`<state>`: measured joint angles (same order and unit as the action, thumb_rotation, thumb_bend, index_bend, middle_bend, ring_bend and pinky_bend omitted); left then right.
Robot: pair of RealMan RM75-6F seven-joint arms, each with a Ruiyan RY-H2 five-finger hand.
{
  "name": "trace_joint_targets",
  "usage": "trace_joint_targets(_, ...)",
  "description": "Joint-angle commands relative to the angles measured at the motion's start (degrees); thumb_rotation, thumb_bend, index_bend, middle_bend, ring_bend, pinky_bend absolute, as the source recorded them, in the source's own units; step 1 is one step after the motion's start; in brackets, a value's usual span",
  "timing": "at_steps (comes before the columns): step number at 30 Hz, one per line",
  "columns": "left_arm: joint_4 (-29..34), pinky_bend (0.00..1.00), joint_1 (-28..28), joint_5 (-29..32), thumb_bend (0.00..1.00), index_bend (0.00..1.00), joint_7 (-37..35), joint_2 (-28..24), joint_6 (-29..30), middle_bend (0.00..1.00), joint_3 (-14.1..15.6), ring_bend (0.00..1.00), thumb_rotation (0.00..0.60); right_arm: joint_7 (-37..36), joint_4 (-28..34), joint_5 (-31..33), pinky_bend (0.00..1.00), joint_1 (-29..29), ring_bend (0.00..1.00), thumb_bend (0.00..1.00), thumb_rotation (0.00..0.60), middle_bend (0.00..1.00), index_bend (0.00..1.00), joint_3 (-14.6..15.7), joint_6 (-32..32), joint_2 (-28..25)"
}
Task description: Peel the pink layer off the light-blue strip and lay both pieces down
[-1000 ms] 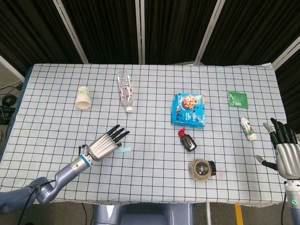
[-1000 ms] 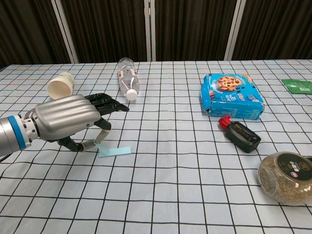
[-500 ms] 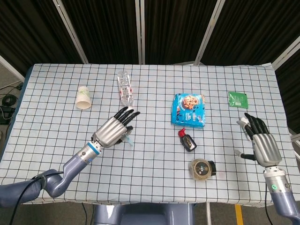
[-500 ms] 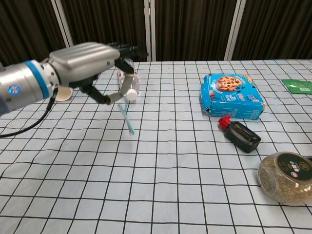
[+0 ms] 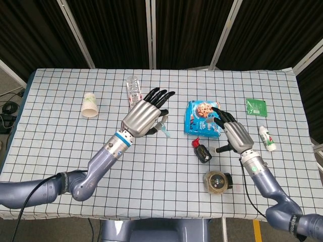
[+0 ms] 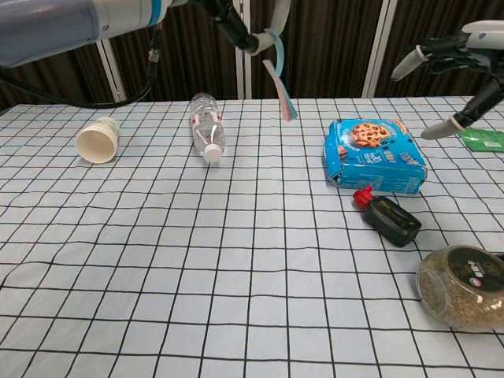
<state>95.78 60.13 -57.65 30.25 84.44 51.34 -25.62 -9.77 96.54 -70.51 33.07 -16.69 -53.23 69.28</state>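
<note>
The left hand [image 5: 144,115] is raised well above the table [image 5: 60,146], over the middle of the checked cloth. It pinches the strip [image 5: 165,129] between thumb and a finger, with the other fingers spread apart. In the chest view the strip [image 6: 278,83] hangs from that pinch high in the frame, its pink face and light-blue face both showing, tilted down toward the right. The two layers have begun to part.

The right hand [image 5: 232,133] is also in the air, right of centre, over the near right corner of the biscuit box [image 5: 203,117]. Its fingers are apart and hold nothing; in the chest view the right hand [image 6: 457,59] shows at the upper right edge with fingers splayed.

On the table: a paper cup [image 5: 90,105] lies on its side at the far left. A clear plastic bottle [image 5: 133,92] lies on its side left of centre, cap toward the near side. A small dark sauce bottle [image 5: 202,150] with a red cap lies just near of the biscuit box. A round jar [image 5: 217,181] lies on its side near the front edge. A green packet [image 5: 256,107] lies flat at the far right, and a small white tube [image 5: 267,138] lies near of it.
</note>
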Motion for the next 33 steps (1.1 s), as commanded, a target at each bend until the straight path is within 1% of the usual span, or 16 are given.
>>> trace_joint_targets(1,-0.86,0.00,4.64,5.39,0.64,0.85,4.38,1.88,1.60,0.00,-2.05,0.00,0.600,2.55,2.09,8.26,0.00,3.51,0.00,0.00,0.600,0.00,0.30,-2.36,3.20,2.40)
trace_joint_targets(7,-3.85,0.00,8.83,11.61,0.67,0.85,8.54,5.61,5.36,0.00,-2.40,0.00,0.600,6.96,3.04,19.17,0.00,6.48,0.00,0.00,0.600,0.00,0.33,-3.90,2.08,5.55)
trace_joint_targets(14,-6.77,0.00,11.06,13.82,0.69,0.85,10.63,8.95,9.39,0.00,-0.88,0.00,0.600,11.70,4.14,28.14,0.00,8.69,0.00,0.00,0.600,0.00,0.38,-5.36,-3.13,8.61)
trace_joint_targets(19,-7.50,0.00,10.98,15.89,0.72,0.86,10.28,11.09,12.15,0.00,-0.57,0.00,0.600,13.96,3.95,30.75,0.00,9.39,0.00,0.01,0.600,0.01,0.41,-5.80,-7.04,10.94)
trace_joint_targets(26,-8.05,0.00,11.24,16.81,0.72,0.86,11.26,12.79,15.10,0.00,-0.27,0.00,0.600,14.17,5.28,33.47,0.00,9.62,0.00,0.02,0.600,0.02,0.43,-6.72,-7.94,11.72)
trace_joint_targets(33,-8.89,0.00,11.82,17.45,0.72,0.86,11.53,15.26,16.84,0.00,-0.23,0.00,0.600,15.89,5.18,35.39,0.00,10.56,0.00,0.08,0.600,0.05,0.48,-7.51,-10.56,13.86)
